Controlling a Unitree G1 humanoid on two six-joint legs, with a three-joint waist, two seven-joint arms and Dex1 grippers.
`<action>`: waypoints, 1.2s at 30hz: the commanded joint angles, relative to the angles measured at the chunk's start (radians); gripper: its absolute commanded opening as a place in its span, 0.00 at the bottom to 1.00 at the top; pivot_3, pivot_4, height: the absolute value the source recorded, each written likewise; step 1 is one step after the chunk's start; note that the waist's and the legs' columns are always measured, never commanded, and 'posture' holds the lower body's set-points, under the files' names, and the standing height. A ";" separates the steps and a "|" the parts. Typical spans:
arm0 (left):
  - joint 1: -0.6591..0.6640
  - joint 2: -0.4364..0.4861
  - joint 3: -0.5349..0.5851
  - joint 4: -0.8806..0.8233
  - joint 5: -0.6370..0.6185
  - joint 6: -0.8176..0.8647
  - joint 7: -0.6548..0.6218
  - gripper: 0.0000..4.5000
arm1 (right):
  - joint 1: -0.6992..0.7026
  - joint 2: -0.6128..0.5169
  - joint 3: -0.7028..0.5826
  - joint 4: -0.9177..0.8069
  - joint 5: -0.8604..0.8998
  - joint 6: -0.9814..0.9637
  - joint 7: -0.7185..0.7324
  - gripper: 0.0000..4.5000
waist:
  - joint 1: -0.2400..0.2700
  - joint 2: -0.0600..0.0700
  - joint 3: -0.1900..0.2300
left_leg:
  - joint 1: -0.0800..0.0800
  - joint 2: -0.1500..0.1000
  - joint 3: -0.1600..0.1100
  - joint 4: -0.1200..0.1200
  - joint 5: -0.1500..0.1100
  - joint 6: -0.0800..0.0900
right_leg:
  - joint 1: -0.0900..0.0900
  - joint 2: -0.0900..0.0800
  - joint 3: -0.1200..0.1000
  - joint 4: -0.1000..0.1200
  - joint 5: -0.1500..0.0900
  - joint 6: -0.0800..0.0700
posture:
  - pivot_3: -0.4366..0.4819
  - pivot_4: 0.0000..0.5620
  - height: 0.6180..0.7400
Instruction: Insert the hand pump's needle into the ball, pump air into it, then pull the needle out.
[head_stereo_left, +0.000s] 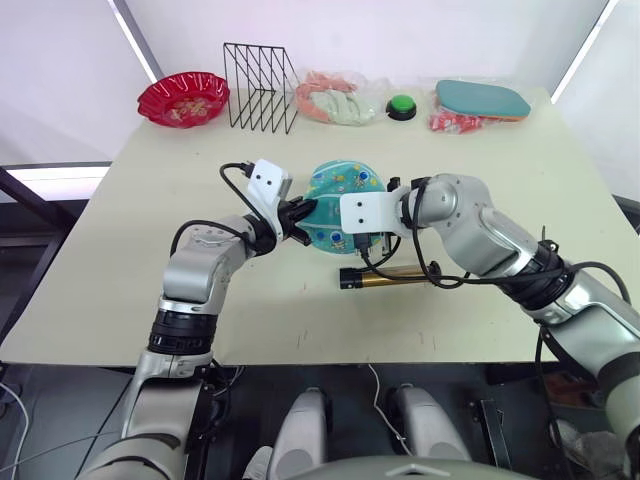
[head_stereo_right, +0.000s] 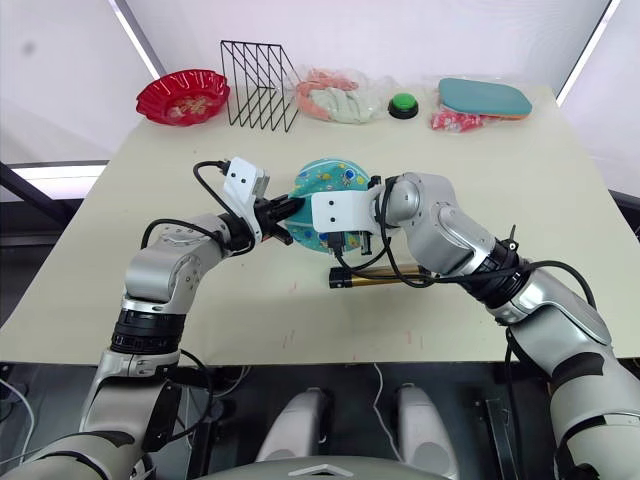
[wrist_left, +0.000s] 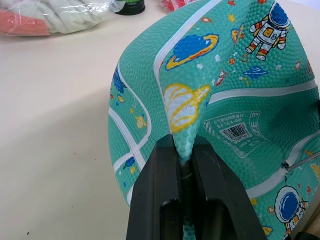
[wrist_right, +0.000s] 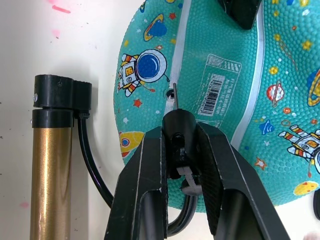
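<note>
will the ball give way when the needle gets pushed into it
Probably yes: the ball looks underinflated, its skin pinched into a fold by the left hand. It may dent under the needle, though that grip should steady it. Its pebbled rubber likely resists slipping.

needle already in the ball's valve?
No. In the right wrist view the needle tip sits just short of the valve hole on the ball, held by the right gripper.

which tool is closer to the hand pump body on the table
Right. The right tool holds the needle fitting at the ball just above the hand pump; the left tool pinches the ball's far side.
</note>
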 joint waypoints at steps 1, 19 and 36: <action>-0.003 0.000 0.020 -0.035 -0.011 -0.006 -0.008 0.00 | 0.016 -0.004 -0.030 0.007 -0.020 0.002 0.009 0.07 | 0.000 0.000 0.000 | 0.000 0.000 0.000 0.000 0.000 0.000 | 0.000 0.000 0.000 0.000 0.000 0.000 | 0.48 0.27 1.00; 0.007 0.005 0.020 -0.030 -0.009 -0.009 -0.014 0.00 | 0.032 -0.009 -0.059 0.005 -0.043 0.008 0.020 0.07 | -0.001 0.000 0.000 | 0.000 0.000 0.000 0.001 0.000 0.000 | 0.000 0.000 0.000 0.002 0.000 0.000 | 0.48 0.27 1.00; 0.011 0.000 0.018 -0.035 -0.009 -0.006 -0.013 0.00 | 0.043 0.023 -0.059 0.040 -0.063 -0.008 0.019 0.07 | -0.002 0.000 0.000 | 0.001 0.000 0.000 0.001 0.000 0.000 | 0.000 0.000 0.000 0.002 0.000 0.000 | 0.48 0.27 1.00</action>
